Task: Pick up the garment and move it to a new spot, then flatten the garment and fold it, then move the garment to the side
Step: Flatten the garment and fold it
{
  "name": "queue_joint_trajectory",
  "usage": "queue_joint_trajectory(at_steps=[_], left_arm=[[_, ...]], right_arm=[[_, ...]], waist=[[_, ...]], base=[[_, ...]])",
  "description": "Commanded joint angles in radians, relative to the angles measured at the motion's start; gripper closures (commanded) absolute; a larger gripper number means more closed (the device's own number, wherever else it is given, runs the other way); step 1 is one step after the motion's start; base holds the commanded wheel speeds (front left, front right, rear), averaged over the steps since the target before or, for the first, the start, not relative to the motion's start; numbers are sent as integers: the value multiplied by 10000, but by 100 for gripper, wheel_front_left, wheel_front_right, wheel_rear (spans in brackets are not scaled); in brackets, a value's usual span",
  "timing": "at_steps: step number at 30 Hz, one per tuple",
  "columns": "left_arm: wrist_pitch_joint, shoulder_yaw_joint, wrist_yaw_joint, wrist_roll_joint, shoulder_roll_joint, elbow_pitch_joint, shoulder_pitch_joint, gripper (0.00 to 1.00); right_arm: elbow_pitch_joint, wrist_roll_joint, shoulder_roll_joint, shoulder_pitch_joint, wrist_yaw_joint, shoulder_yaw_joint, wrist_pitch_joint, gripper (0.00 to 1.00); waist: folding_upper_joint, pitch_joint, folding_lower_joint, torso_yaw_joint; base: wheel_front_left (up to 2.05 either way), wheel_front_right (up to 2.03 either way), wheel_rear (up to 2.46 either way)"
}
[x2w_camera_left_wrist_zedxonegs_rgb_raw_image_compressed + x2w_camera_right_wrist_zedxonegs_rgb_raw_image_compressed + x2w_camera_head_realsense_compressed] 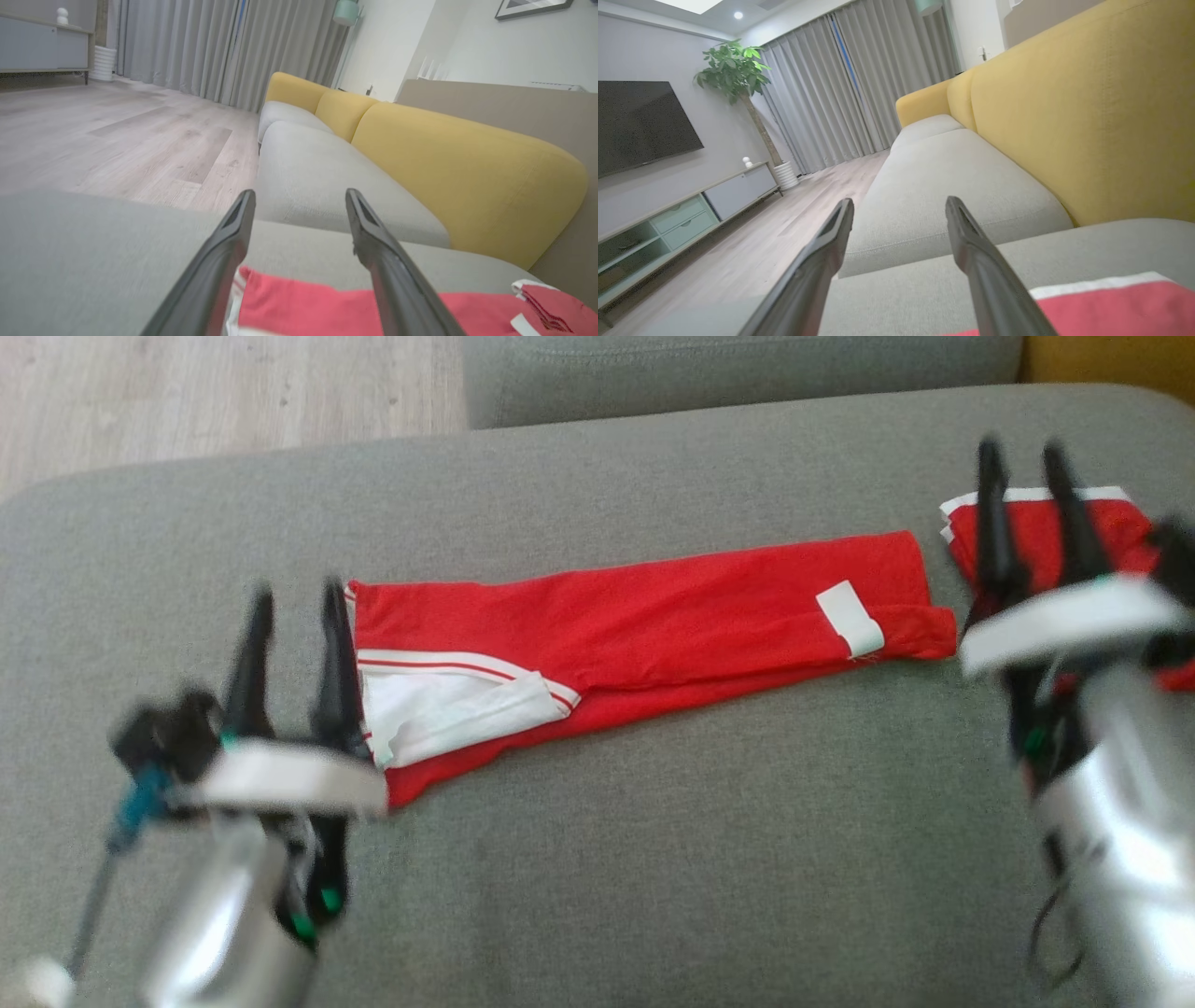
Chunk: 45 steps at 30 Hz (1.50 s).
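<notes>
My left gripper stands with its two fingers spread wide and nothing between them, tips just beside the left end of the red garment. My right gripper is just as wide and empty, and hovers over a separate red-and-white bundle past the garment's right end. I cannot tell whether that bundle belongs to the job. The garment lies flat across the middle of the grey cushion as a long narrow strip, with a white panel showing at its left end. I judge the placing, flattening and a lengthwise fold done. What looks left is perhaps a fold across the strip to shorten it, then carrying it to the side.
</notes>
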Motion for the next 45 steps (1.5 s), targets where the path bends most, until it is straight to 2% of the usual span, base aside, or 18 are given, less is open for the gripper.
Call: queue_joint_trajectory(at_steps=[1,4,6,9,15,21,31,39,40,42,45], left_arm=[[-51,637,-94,298,51,-286,-198,0],[-51,1385,-417,1086,-697,-229,675,0],[-52,1887,-641,1518,-1130,-181,1094,0],[-52,2477,-996,2065,-1563,-99,1405,0],[-52,2870,-1456,2934,-1937,25,1209,0],[-52,2896,-1648,3230,-2078,156,774,0],[-53,2603,-1733,3258,-2121,201,293,0],[-53,2515,-1742,3167,-2124,154,170,0],[-53,2511,-1742,3172,-2124,158,159,0],[-53,2510,-1743,3184,-2124,167,155,0],[-53,2510,-1743,3208,-2124,186,199,0]], right_arm=[[-528,-463,303,427,-9,-125,-102,0],[-1267,-1623,1234,1699,-9,-1141,-104,0],[-1591,-2191,1587,2324,-9,-1468,-104,0],[-1852,-2671,1840,2875,-9,-1641,-105,0],[-1748,-3039,1955,2846,-9,-1768,-106,0],[-684,-3555,1861,1801,-9,-2402,337,0],[1966,-4105,1756,170,-9,-4599,1339,0],[3943,-4398,1847,-646,-9,-4972,1700,0],[4110,-4365,1860,-724,-9,-4936,1698,38],[4361,-4305,1882,-841,-9,-4832,1587,100],[4518,-4197,1902,-938,-9,-4583,1180,100]], waist=[[-1,-40,1,-7],[-1,-95,1,-4],[-1,-111,1,0],[-1,-99,1,34],[-1,177,1,207],[-1,709,1,467],[-1,1355,1,985],[-1,1524,1,1061],[-1,1524,1,1048],[-1,1492,1,1002],[-1,1400,1,902]], base=[[0,0,0],[0,0,0],[0,0,0],[0,0,0],[0,0,0],[0,0,0],[0,0,0],[0,0,0],[0,0,0],[0,0,0],[0,0,0]])
